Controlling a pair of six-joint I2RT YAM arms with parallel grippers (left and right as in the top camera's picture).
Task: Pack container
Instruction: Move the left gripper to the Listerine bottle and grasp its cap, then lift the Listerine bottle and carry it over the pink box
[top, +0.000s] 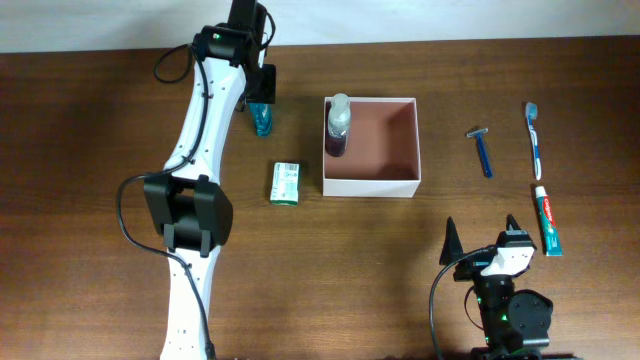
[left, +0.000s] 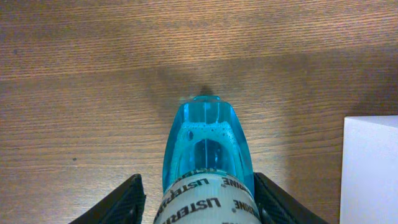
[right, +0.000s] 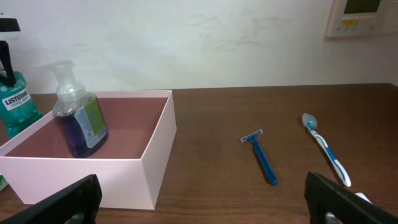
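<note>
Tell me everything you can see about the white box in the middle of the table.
The container is a square, lidless box that looks like thin cardboard, white outside and reddish-brown inside. It sits flat on the wooden table, near its middle. One pump bottle of dark purple liquid stands in its far left corner; the rest is empty. Nothing else touches it.
</note>
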